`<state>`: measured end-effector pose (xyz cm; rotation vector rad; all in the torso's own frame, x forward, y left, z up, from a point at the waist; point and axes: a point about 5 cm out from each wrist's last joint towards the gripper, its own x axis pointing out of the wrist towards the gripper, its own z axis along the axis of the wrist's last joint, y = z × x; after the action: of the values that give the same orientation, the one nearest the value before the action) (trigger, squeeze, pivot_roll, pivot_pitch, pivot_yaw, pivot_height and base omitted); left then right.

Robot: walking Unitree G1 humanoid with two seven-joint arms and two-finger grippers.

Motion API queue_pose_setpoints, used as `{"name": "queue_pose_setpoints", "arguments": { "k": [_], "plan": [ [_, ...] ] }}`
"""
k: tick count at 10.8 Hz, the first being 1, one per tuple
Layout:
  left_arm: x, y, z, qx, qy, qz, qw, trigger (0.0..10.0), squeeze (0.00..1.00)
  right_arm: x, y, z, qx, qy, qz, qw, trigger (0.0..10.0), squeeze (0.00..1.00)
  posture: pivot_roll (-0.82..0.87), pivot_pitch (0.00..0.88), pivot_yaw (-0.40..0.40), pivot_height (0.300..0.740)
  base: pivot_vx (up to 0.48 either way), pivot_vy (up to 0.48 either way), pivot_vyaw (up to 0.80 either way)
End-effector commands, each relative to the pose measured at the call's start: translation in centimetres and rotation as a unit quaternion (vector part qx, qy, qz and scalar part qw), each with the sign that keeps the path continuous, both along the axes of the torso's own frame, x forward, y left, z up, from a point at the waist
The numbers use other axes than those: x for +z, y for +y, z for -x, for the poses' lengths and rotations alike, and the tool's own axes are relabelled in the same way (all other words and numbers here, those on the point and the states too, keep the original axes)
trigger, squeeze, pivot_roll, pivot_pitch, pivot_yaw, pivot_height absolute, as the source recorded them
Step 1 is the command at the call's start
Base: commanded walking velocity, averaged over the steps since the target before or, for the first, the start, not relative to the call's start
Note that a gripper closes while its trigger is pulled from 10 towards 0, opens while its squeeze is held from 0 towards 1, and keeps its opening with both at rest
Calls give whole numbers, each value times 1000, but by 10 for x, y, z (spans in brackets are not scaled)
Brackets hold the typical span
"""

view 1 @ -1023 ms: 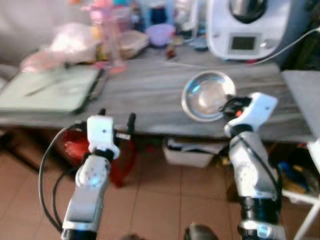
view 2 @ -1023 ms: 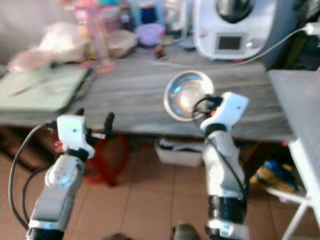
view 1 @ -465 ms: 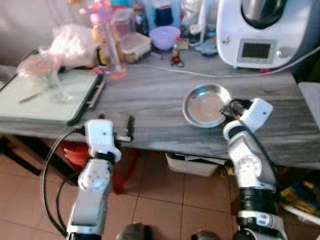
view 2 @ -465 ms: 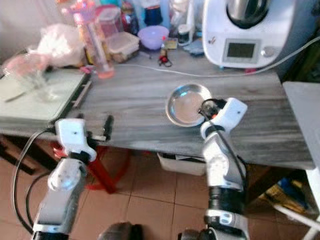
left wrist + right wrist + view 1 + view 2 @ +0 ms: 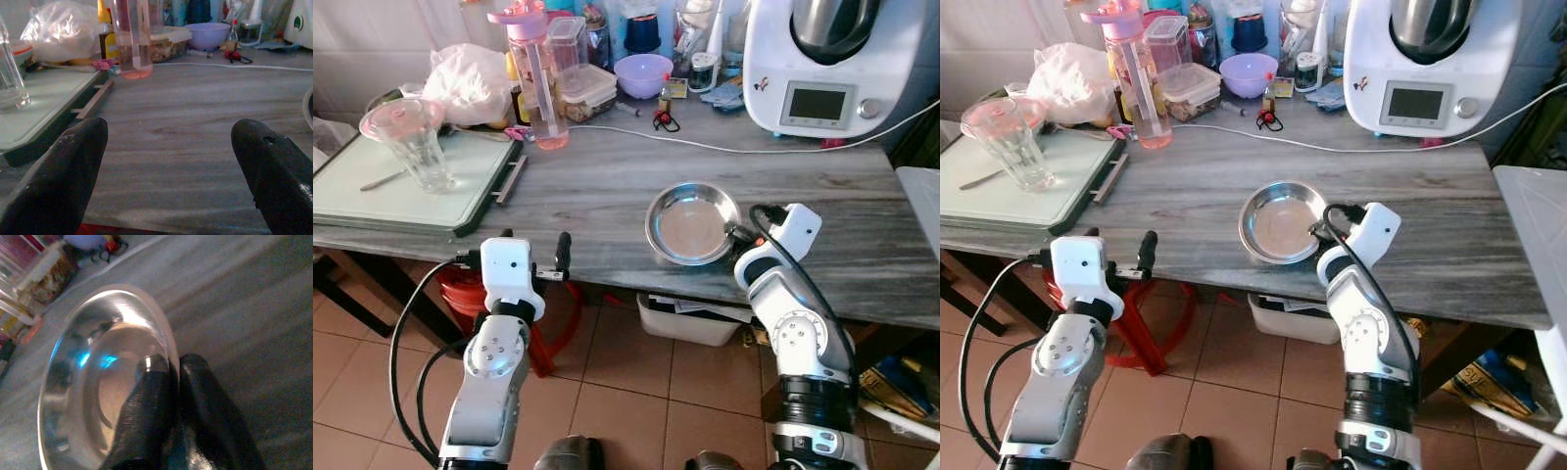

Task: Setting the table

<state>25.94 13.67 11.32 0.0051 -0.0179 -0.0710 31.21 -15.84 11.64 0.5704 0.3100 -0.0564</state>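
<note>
A round steel bowl [image 5: 690, 223] is at the grey wooden table [image 5: 607, 186], close to its front edge. My right gripper [image 5: 741, 233] is shut on the bowl's right rim. In the right wrist view one black finger [image 5: 146, 401] lies inside the bowl [image 5: 88, 382] and the other outside, pinching the rim. Whether the bowl rests flat on the table is unclear. My left gripper [image 5: 534, 245] is open and holds nothing, level with the table's front edge, left of the bowl. A drinking glass [image 5: 411, 142] stands on a green board [image 5: 372, 201] at the left.
At the back of the table stand a pink bottle [image 5: 536, 73], a plastic bag [image 5: 470, 78], a purple bowl [image 5: 642, 73] and a white kitchen machine [image 5: 822, 64] with its cable. Under the table are a white bin [image 5: 690, 318] and a red stool [image 5: 470, 294].
The camera has shifted and the picture has sharpened. Relative to the kitchen machine, the bowl in my right gripper has moved left and nearer the front edge. My left gripper has stayed open.
</note>
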Motion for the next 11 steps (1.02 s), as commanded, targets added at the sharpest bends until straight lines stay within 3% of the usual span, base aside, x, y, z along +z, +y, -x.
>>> {"name": "queue_pose_setpoints", "arguments": {
  "k": [1, 4, 6, 9, 11],
  "plan": [
    [4, 0, 0, -4, -6, -4, 1000, 10000, 0, 0, 3, -3, 8, 9, 1, 1000, 10000, 1000, 34, 74, 71, 740, 0, 0, 0],
    [4, 3, 0, 2, -3, -7, 1000, 10000, 0, 10, 4, -9, 18, -9, 13, 1000, 10000, 1000, 40, 73, 69, 740, 0, 0, 0],
    [4, 3, 0, 10, -4, -8, 1000, 10000, 0, 30, 3, -12, 26, -77, 61, 995, 10000, 1000, 38, 70, 67, 740, 0, 0, 0],
    [0, 5, 4, 25, 1, -3, 1000, 10000, 0, 45, -2, 0, 20, -169, 160, 972, 10000, 1000, 40, 46, 71, 740, 0, 0, 0],
    [-5, 4, 6, 25, 9, -1, 1000, 10000, 0, 43, -5, 9, 25, -192, 219, 956, 10000, 1000, 34, 20, 68, 740, 0, 0, 0]
  ]
}}
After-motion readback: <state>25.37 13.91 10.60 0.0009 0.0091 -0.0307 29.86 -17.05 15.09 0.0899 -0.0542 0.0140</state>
